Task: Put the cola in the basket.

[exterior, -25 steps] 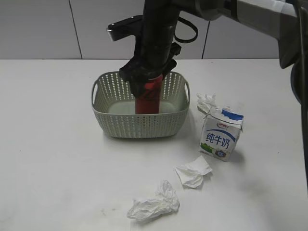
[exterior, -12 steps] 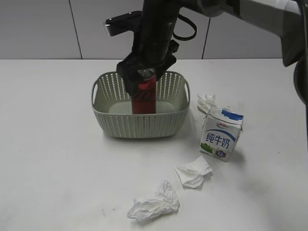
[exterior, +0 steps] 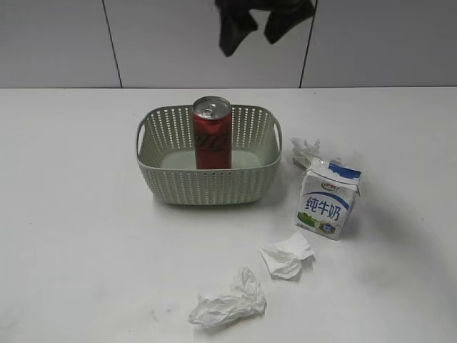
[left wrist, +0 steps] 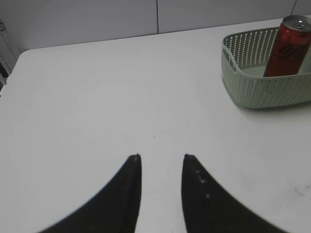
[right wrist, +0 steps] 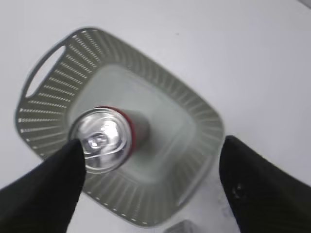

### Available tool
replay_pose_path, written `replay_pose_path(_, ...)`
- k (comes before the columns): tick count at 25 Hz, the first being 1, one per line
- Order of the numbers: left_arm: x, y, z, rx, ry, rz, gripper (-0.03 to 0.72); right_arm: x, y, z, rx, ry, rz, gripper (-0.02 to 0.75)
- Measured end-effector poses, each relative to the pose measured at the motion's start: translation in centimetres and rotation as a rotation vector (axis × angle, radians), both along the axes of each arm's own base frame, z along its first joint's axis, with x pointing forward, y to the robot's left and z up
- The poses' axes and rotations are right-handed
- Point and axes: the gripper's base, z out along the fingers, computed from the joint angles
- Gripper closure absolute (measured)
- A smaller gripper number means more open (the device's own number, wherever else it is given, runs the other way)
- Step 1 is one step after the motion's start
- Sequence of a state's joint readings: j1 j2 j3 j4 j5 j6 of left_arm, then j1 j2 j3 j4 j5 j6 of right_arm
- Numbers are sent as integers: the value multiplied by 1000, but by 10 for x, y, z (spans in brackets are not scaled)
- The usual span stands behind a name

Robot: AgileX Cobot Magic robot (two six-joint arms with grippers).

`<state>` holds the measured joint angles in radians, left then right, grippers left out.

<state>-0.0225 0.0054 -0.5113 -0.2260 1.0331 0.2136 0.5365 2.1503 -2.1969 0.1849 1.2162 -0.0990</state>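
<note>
Red cola can [exterior: 212,133] now stands upright inside the green basket [exterior: 207,187], freed; the right gripper [exterior: 264,27] has let go and lifted clear, jaws spread. Left gripper [left wrist: 160,158] idles slightly parted. Job looks finished.

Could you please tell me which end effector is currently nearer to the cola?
The right. The right end effector hangs open directly above the cola standing in the basket. The left end effector is off to the side over bare table.
</note>
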Motion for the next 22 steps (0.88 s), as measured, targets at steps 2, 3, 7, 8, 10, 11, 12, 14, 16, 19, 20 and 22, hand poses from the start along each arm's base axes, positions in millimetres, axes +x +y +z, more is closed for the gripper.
replay_pose_path(2, 0, 0, 0, 0, 0, 0, 459, 13, -29, 9, 18, -8, -83, 92)
replay_pose_path(3, 0, 0, 0, 0, 0, 0, 459, 20, -46, 12, 25, -8, -132, 95)
replay_pose_path(7, 0, 0, 0, 0, 0, 0, 459, 38, -114, 20, 34, -2, -304, 111)
replay_pose_path(8, 0, 0, 0, 0, 0, 0, 459, 39, -132, 22, 33, 1, -346, 115)
replay_pose_path(10, 0, 0, 0, 0, 0, 0, 459, 37, -169, 25, 28, 13, -428, 122)
replay_pose_path(11, 0, 0, 0, 0, 0, 0, 459, 34, -184, 29, 26, 12, -461, 125)
replay_pose_path(12, 0, 0, 0, 0, 0, 0, 459, 29, -200, 31, 23, 17, -498, 127)
replay_pose_path(14, 0, 0, 0, 0, 0, 0, 459, 17, -227, 35, 15, 26, -554, 132)
replay_pose_path(16, 0, 0, 0, 0, 0, 0, 459, 0, -248, 38, 0, 35, -584, 137)
replay_pose_path(19, 0, 0, 0, 0, 0, 0, 459, -32, -259, 41, -29, 52, -575, 145)
replay_pose_path(20, 0, 0, 0, 0, 0, 0, 459, -45, -258, 40, -35, 64, -567, 146)
replay_pose_path(22, 0, 0, 0, 0, 0, 0, 459, -69, -256, 36, -35, 93, -555, 147)
